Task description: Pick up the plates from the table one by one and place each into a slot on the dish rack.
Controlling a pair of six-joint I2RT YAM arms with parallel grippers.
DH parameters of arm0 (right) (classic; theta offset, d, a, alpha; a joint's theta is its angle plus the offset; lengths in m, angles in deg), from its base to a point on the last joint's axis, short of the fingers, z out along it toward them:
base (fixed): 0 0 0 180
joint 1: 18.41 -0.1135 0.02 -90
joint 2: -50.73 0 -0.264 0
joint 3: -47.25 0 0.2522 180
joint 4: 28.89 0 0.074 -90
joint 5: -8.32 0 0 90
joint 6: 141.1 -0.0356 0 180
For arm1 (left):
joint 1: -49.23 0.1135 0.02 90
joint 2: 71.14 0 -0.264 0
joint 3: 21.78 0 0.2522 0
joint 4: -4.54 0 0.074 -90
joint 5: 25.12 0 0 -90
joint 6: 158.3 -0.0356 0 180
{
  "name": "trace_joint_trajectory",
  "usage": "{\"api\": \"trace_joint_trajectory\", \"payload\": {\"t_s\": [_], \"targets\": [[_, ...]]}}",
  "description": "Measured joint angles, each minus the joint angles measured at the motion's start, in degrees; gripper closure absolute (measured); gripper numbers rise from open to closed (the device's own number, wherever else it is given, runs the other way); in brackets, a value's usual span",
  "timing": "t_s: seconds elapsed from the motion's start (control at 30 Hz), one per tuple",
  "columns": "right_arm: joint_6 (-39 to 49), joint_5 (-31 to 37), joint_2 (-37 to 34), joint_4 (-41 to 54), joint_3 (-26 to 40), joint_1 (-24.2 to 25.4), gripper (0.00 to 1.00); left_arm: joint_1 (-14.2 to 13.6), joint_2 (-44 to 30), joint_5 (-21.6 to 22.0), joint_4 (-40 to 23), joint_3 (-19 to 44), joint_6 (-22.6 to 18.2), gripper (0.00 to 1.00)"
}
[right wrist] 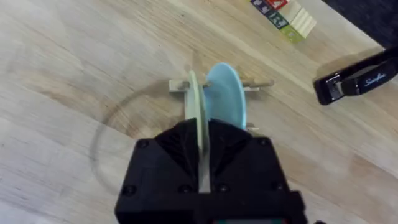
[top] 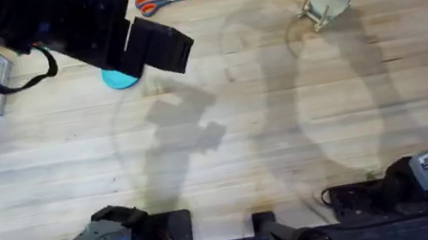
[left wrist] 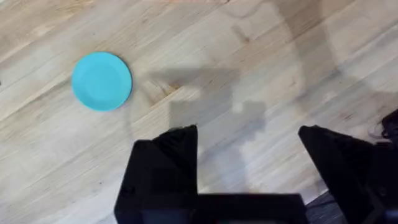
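Clamped edge-up in right gripper [right wrist: 204, 144]: cream plate [right wrist: 194, 106], in line with rack [right wrist: 179, 85] slot beside standing blue plate [right wrist: 225, 99]. Left gripper [left wrist: 249, 162] wide, empty over table [left wrist: 280, 62]; flat blue plate [left wrist: 101, 81] well aside.

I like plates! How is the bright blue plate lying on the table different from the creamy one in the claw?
The bright blue plate lies flat on the table; the cream plate stands on edge. Nothing holds the bright blue plate; the right claw pinches the cream plate at the dish rack. One is vivid, the other pale. Both are round.
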Motion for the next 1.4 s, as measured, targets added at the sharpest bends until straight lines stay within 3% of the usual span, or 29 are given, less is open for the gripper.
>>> {"api": "trace_joint_trajectory", "payload": {"t_s": [0.1, 0.6, 0.83, 1.03, 1.13, 1.2, 1.23, 1.4], "targets": [[0.0, 0.0, 0.0, 0.0, 0.0, 0.0, 0.86, 0.0, 0.0, 0.0, 0.0, 0.0, 0.0, 0.008], [0.0, 0.0, 0.3, 0.0, 0.0, 0.0, 0.857, 0.0, 0.0, 0.0, 0.0, 0.0, 0.0, 0.007], [-0.2, 0.0, 6.5, 0.0, 0.0, 0.0, 0.771, 0.0, 0.0, 0.0, 0.0, 0.0, 0.0, 0.007], [-4.2, 0.0, 14.8, 0.2, 0.0, 0.0, 0.547, 0.0, 0.0, 0.0, 0.0, 0.0, 0.0, 0.008], [-8.3, 0.0, 18.3, 1.4, 0.0, 0.0, 0.381, 0.0, 0.0, 0.0, 0.0, 0.0, 0.0, 0.008], [-11.2, -0.1, 20.4, 3.0, 0.0, 0.0, 0.111, 0.0, 0.0, 0.0, 0.0, 0.0, 0.0, 0.008], [-12.4, -0.1, 21.4, 4.1, 0.0, -0.2, 0.034, 0.0, 0.0, 0.0, 0.0, 0.0, 0.0, 0.008], [-18.1, -0.4, 26.3, 9.8, 0.0, -2.2, 0.009, 0.0, 0.0, 0.0, 0.0, 0.0, 0.0, 0.008]]}}
